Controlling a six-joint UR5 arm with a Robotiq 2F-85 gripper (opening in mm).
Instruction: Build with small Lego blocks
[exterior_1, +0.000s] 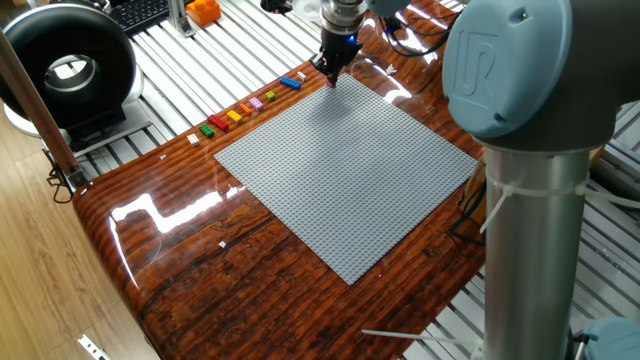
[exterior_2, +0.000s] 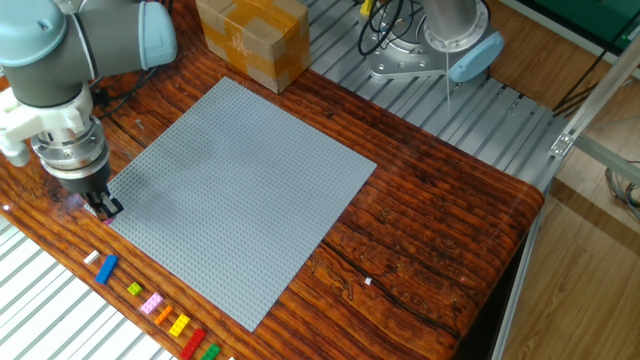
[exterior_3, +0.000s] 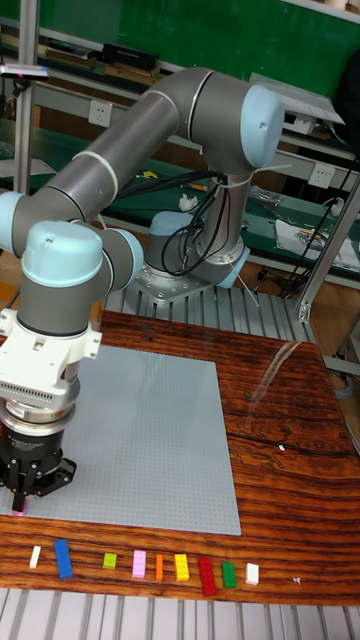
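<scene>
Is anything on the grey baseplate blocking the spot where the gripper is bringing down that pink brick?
Nothing visible. The gripper holds a pink brick at the corner of the baseplate, whose studs are bare there. The other small bricks lie in a row off the plate.

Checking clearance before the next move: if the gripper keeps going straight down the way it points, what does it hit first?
Probably the near corner of the grey baseplate; the gripper, holding a pink brick, hangs right above it.

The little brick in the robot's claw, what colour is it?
Pink, or magenta: the brick in the gripper shows best in the tall fixed view.
</scene>
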